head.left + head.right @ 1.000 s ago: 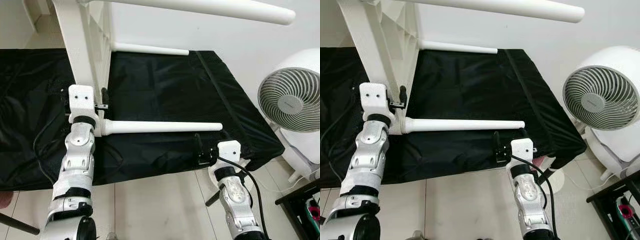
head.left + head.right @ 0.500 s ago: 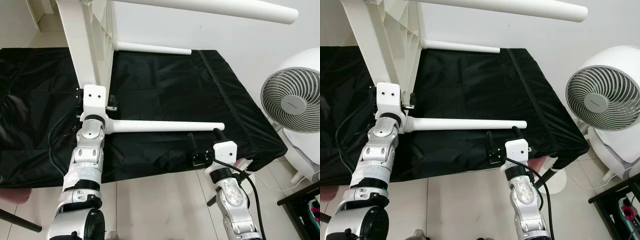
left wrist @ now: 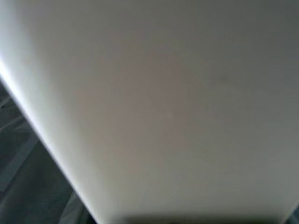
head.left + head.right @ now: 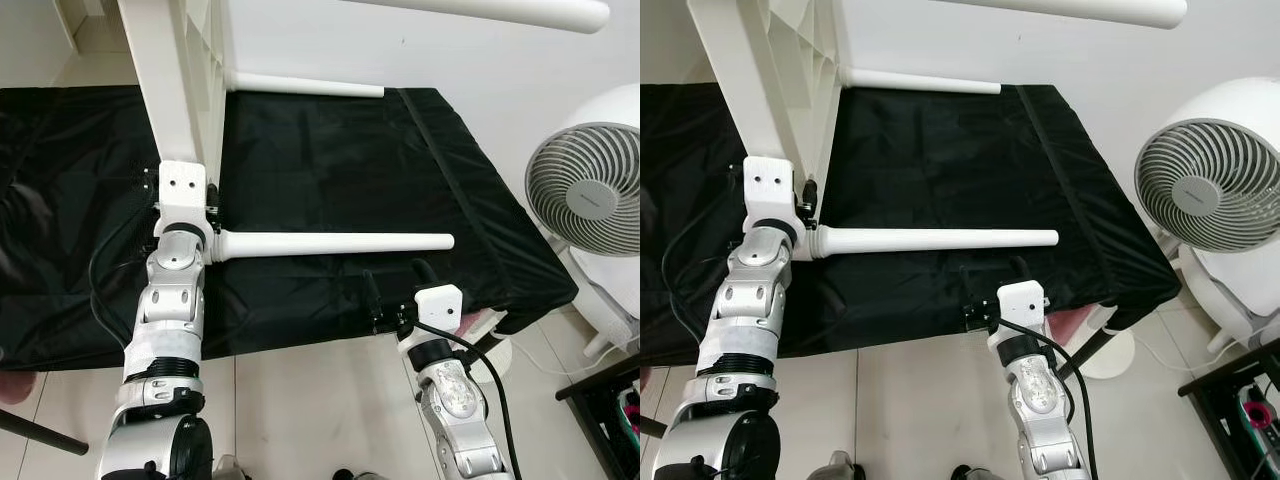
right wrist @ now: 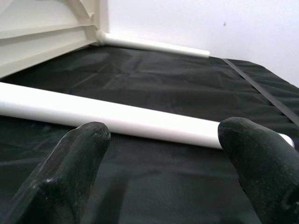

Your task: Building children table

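With the white table [image 4: 170, 80] tipped on its side on the black mat [image 4: 330, 170], three legs are seen fitted; the left gripper [image 4: 185, 195], jaw state untellable, is pressed against it at 9 o'clock, while the right gripper [image 4: 395, 290] is held spread and empty at 5 o'clock.

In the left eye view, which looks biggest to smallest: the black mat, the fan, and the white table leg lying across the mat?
1. Black mat
2. Fan, cut off by the frame edge
3. White table leg
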Motion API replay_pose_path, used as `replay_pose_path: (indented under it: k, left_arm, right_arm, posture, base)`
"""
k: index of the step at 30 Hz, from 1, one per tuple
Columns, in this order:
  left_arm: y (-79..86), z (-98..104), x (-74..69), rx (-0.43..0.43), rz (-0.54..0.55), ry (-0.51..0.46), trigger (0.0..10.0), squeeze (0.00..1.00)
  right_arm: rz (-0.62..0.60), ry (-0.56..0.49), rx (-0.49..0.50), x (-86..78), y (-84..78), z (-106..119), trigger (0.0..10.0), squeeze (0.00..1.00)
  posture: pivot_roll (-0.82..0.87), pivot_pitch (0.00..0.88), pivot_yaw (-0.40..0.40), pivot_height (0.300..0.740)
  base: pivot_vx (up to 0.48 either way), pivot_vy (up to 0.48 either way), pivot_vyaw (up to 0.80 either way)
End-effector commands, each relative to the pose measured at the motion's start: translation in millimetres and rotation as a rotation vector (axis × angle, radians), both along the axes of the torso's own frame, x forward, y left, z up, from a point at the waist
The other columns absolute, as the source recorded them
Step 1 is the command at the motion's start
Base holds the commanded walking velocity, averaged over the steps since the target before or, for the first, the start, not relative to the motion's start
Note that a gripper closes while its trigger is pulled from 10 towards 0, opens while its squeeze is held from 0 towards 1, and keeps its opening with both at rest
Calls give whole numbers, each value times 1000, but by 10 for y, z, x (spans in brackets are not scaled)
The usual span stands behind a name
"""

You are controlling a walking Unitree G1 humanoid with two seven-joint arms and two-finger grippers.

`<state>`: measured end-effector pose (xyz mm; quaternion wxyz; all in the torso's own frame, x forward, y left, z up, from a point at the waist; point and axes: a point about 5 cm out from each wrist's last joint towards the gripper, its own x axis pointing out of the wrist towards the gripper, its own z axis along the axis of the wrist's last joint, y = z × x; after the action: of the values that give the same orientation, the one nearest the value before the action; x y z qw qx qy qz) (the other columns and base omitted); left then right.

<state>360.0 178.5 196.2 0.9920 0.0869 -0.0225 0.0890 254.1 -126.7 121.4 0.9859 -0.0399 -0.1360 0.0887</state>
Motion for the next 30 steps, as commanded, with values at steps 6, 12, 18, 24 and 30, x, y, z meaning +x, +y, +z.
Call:
replay_pose_path:
  k: [6, 12, 18, 24, 30]
  left_arm:
    - [507, -28, -270, 69, 408, -13, 0, 0]
    - [754, -20, -504, 132, 446, -12, 0, 0]
    - [977, 26, -757, 195, 441, -21, 0, 0]
    - [1059, 123, -800, 247, 399, -50, 0, 0]
    - [1124, 234, -827, 239, 368, -99, 0, 0]
  right_arm:
    - [18, 37, -6, -38, 24, -43, 10000, 0]
    - [51, 46, -9, -1, 71, -54, 10000, 0]
    - [92, 47, -17, 48, 125, -38, 10000, 0]
    - [98, 43, -25, 64, 117, -28, 10000, 0]
    - [93, 39, -27, 72, 106, -23, 10000, 0]
  posture:
    - [164, 154, -40, 740]
    - [209, 156, -66, 740]
    - [231, 156, -88, 740]
    - [229, 153, -89, 740]
    - [217, 140, -84, 740]
  base:
    - [0, 0, 0]
    - [0, 0, 0]
    - [0, 0, 0]
    - [0, 0, 0]
    - [0, 0, 0]
